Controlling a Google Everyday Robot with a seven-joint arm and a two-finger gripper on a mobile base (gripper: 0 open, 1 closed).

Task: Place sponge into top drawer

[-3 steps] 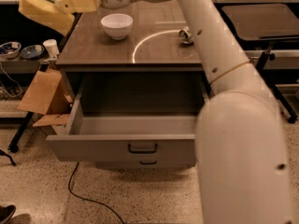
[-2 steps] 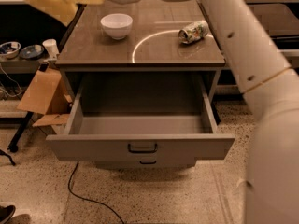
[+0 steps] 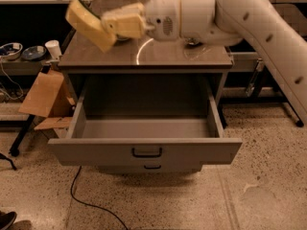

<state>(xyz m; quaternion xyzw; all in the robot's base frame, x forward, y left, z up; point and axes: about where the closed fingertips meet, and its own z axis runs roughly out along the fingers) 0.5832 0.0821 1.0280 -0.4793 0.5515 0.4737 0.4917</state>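
My gripper (image 3: 90,22) hangs over the left back part of the cabinet top (image 3: 158,61), above and behind the open top drawer (image 3: 144,150). Its yellowish fingers are shut on the sponge (image 3: 83,5), of which much of the yellow body shows to their left, with a dark green edge along its top. The grey drawer is pulled far out, its inside is bare, and a dark bar handle (image 3: 147,152) sits on its front. My white arm (image 3: 225,13) reaches in from the upper right and hides much of the cabinet top.
A lower drawer front with a small handle (image 3: 152,166) sits under the open one. Cardboard (image 3: 45,95) leans left of the cabinet. Bowls (image 3: 12,49) and a white cup (image 3: 53,48) stand on a low shelf at left. A black cable (image 3: 91,202) runs across the floor.
The gripper has come down and to the right from the top left corner, closer to the drawer. The arm now covers the bowl and can that showed on the cabinet top.
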